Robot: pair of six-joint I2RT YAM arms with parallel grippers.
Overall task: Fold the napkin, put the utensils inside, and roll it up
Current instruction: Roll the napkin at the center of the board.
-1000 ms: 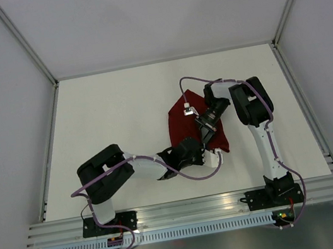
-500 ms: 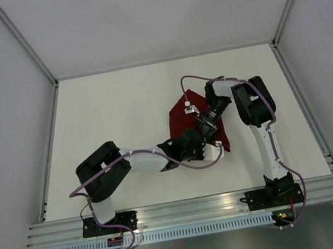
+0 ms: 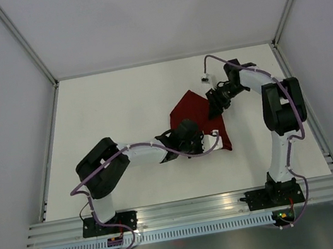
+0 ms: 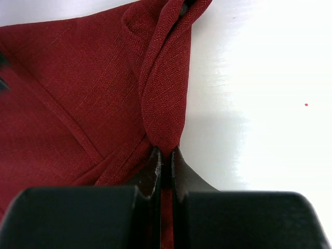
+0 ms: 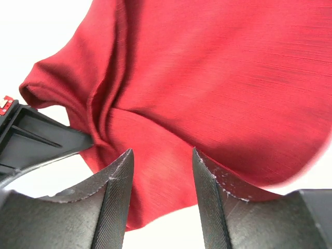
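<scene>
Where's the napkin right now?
In the top view the napkin lies bunched right of table centre, between the two arms. The left gripper is shut on a fold at its near side, and the right gripper is open over its far-right side.

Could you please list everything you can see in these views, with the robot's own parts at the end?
napkin: one, dark red, crumpled right of the table's middle
fork: none in view
table: one, white, under the napkin
walls: pale grey, on three sides of the table
rail: one, silvery metal, along the near edge
cables: two, purple, one along each arm
left arm: one, white and black, reaching right to the napkin's near edge
right arm: one, white and black, reaching to the napkin's far right side
left gripper: one, black, shut on a fold of the napkin
right gripper: one, black, open, facing the napkin
</scene>
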